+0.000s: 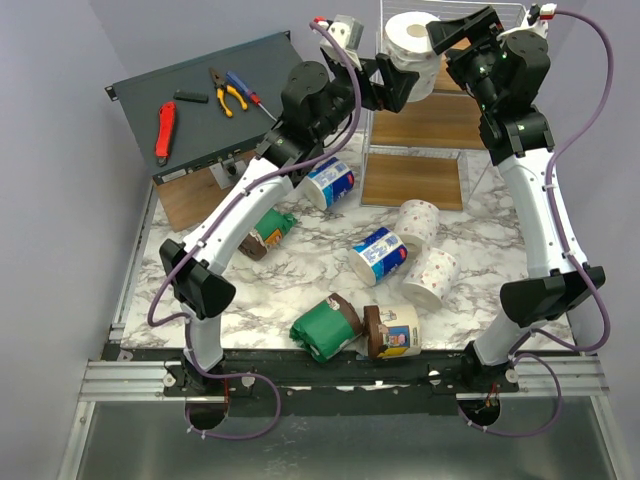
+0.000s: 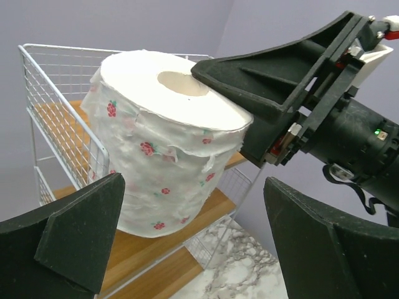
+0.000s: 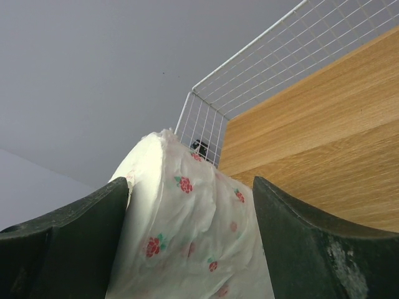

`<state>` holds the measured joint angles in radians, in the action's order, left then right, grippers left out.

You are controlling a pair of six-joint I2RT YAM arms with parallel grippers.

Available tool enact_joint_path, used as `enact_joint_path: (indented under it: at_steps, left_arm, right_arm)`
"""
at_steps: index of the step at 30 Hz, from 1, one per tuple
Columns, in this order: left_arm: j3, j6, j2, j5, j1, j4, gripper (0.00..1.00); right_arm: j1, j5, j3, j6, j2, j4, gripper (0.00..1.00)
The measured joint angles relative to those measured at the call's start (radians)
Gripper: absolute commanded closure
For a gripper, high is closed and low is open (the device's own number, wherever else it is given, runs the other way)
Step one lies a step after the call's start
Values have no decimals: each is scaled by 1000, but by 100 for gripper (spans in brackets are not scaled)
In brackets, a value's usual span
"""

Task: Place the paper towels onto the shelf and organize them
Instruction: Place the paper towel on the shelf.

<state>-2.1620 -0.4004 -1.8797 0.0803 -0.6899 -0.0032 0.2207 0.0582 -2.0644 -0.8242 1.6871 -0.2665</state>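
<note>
Above the white wire shelf [image 1: 445, 120], my right gripper [image 3: 190, 249] is widely straddling a pink-speckled white paper roll [image 2: 168, 156] for placing; grip unclear.

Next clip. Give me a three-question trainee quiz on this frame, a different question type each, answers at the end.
1. True or false: the left hand is holding a paper towel roll.
2. Where do the hand tools lie? A) on the dark grey panel B) on the shelf's bottom board C) beside the green roll
3. How many blue-and-white wrapped rolls lie on the marble table?
Key: 1 false, it is open and empty. 2 A. 3 two.
</note>
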Motion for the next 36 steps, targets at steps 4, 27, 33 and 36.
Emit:
enact_joint_path:
  at_steps: [4, 27, 33, 36]
  left_arm:
    - [-16, 27, -26, -43, -12, -4, 1]
    - [-98, 150, -118, -195, -32, -8, 3]
    - [-99, 148, -118, -195, -32, -11, 3]
    - [-99, 146, -118, -197, -32, -11, 3]
  right_arm:
    - [0, 0, 5, 0, -5, 0, 19]
    - [-6, -3, 68, -13, -40, 33, 8]
    - [-6, 6, 85, 5, -73, 12, 6]
    - [-4, 6, 151, 25, -139, 11, 6]
